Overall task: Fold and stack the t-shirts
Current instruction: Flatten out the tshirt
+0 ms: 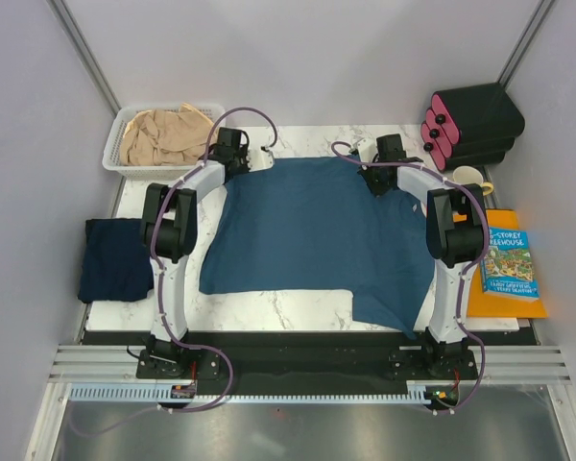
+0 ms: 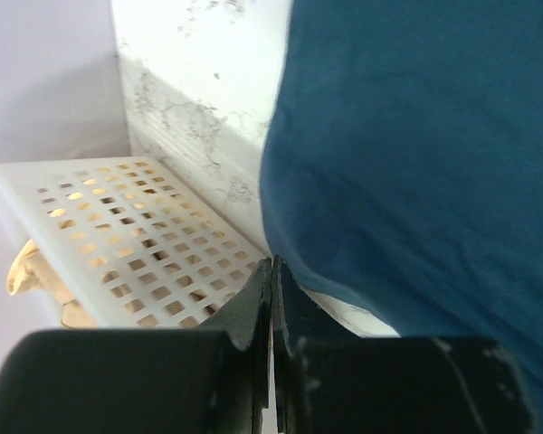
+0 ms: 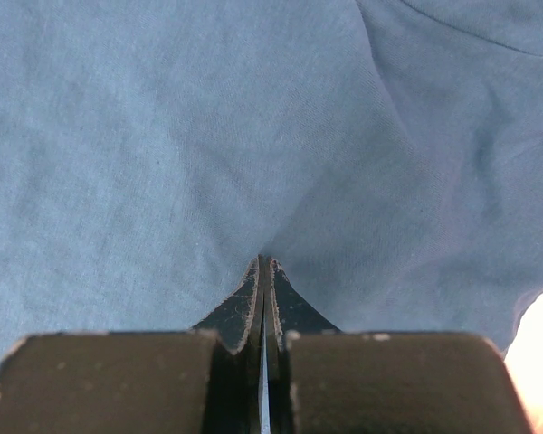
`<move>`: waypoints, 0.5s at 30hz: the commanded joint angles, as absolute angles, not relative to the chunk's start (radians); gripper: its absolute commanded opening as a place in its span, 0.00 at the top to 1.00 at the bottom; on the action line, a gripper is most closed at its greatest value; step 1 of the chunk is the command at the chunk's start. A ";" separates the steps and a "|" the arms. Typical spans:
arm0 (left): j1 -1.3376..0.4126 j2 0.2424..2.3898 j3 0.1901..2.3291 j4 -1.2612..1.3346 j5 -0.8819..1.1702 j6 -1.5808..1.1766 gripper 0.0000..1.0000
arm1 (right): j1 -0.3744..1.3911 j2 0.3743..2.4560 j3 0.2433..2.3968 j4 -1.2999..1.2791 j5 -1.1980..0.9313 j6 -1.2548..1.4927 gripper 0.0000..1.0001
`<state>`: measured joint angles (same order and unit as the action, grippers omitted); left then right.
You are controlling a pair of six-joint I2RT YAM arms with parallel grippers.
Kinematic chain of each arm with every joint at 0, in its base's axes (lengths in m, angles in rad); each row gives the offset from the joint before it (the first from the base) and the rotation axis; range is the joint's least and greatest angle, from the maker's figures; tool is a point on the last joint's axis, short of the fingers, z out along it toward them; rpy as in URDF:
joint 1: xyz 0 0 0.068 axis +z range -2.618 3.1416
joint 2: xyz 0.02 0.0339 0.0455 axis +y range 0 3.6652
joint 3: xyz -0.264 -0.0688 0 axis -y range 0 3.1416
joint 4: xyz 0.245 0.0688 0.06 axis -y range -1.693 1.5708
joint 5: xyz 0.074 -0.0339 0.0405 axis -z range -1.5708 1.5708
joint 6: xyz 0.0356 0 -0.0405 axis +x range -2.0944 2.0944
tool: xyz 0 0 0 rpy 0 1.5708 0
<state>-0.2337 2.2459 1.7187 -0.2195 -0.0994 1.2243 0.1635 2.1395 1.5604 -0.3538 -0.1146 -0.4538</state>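
The teal-blue t-shirt [image 1: 307,230] lies spread over the marble table, its near right part hanging toward the front edge. My left gripper [image 1: 257,154] is at the shirt's far left corner, jaws shut, the fabric edge [image 2: 416,145] meeting its tip [image 2: 273,262]. At the far right of the shirt sits my right gripper [image 1: 372,178], shut [image 3: 262,259], with creases in the cloth [image 3: 208,136] running into its tip. A dark navy t-shirt [image 1: 115,259] rests folded at the left table edge. The beige-tan t-shirt [image 1: 163,134] is bunched in the basket.
The white slotted basket [image 1: 115,134] stands at the far left corner, close beside my left gripper [image 2: 118,235]. At the far right are a black and pink case [image 1: 470,125] and a mug [image 1: 470,178]. A book [image 1: 509,264] lies at the right edge.
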 commanded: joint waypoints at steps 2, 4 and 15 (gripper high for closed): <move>-0.247 2.266 1.746 -0.248 -0.098 1.304 0.98 | 0.156 2.123 1.565 -0.345 -0.086 -0.419 1.00; -0.250 2.270 1.750 -0.261 -0.094 1.313 0.98 | 0.153 2.120 1.555 -0.348 -0.068 -0.417 1.00; -0.256 2.322 1.787 -0.334 -0.067 1.301 0.98 | 0.104 2.128 1.572 -0.360 0.051 -0.414 1.00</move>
<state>-0.2501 2.2982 1.7405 -0.3004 -0.0761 1.2694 0.1261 2.1395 1.5509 -0.3553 -0.0349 -0.4305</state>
